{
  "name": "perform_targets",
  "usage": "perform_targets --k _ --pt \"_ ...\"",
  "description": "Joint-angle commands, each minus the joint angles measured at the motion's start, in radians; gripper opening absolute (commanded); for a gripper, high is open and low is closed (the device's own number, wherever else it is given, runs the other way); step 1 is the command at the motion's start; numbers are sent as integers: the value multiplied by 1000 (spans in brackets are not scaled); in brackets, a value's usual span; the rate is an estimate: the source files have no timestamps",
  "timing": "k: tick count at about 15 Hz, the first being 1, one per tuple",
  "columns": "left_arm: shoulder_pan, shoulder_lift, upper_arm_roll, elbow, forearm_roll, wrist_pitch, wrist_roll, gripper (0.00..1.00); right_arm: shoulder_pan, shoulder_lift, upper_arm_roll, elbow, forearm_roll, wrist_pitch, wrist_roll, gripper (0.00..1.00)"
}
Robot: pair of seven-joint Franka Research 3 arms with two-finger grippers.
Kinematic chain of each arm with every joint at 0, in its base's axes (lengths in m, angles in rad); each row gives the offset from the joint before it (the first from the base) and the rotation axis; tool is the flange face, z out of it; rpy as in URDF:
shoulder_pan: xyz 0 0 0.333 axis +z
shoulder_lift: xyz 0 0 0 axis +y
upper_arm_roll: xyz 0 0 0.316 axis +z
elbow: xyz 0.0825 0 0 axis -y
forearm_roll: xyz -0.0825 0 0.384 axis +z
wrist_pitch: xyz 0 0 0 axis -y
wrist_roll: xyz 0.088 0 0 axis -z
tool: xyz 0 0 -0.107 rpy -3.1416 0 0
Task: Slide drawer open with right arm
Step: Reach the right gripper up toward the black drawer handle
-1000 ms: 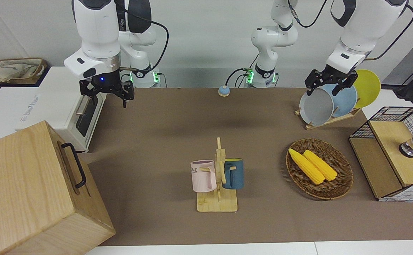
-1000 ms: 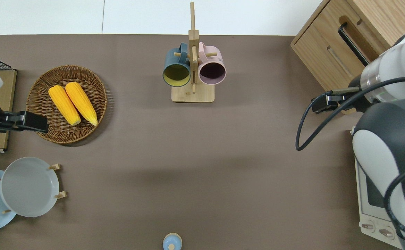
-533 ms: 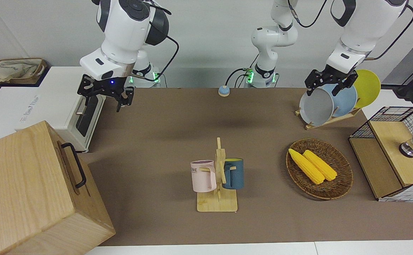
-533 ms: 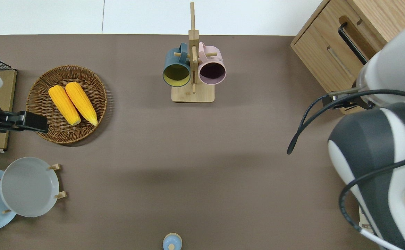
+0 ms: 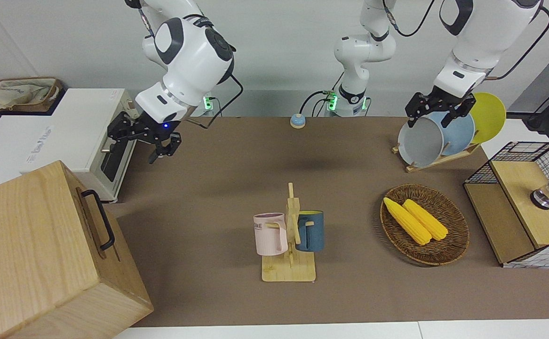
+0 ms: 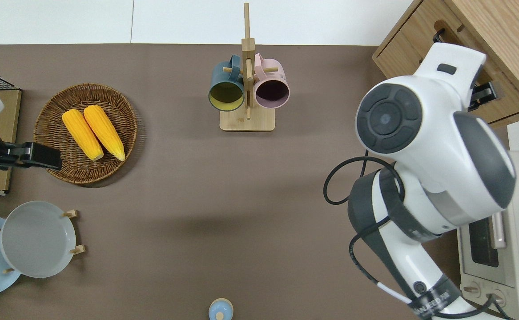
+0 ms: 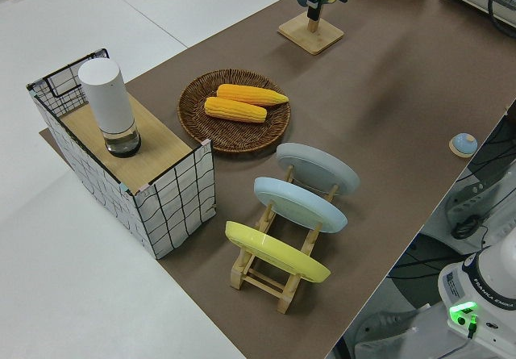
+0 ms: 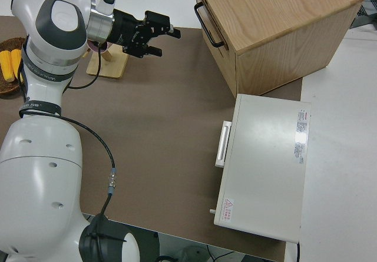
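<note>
The drawer (image 5: pixel 96 225) is the light-wood front of the large pale box, with a black bar handle (image 5: pixel 99 219). It sits flush in the box, at the right arm's end of the table. The handle also shows in the right side view (image 8: pixel 208 24). My right gripper (image 5: pixel 163 150) is up in the air, open and empty, with a blue light at its wrist. In the right side view the gripper (image 8: pixel 166 41) points sideways at the drawer front, a short gap from the handle. The overhead view shows only its tip (image 6: pixel 486 92) by the box front. The left arm is parked.
A white toaster oven (image 5: pixel 109 157) stands beside the box, nearer to the robots. A mug rack (image 5: pixel 288 273) with two mugs stands mid-table. A wicker basket (image 5: pixel 457 245) of corn, a plate rack (image 5: pixel 439 157) and a wire-mesh box (image 5: pixel 519 202) are at the left arm's end.
The right arm swung out from over the toaster oven toward the wooden box. Its gripper turned from pointing down to pointing sideways at the drawer front. The left arm has not moved.
</note>
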Motion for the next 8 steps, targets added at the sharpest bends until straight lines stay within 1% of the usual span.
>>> perform_targets --k 1,2,4,8 --pt "4 11 -6 26 17 -20 10 993 22 -14 -2 -120 -176 80 114 985" --pt "4 11 -6 24 17 -20 10 993 33 -5 -2 -130 -222 83 140 985" --pt "4 11 -6 26 17 -20 10 993 37 25 -2 -131 -287 91 166 985" --pt "4 11 -6 24 17 -20 10 993 27 87 -10 -138 -452 113 225 985"
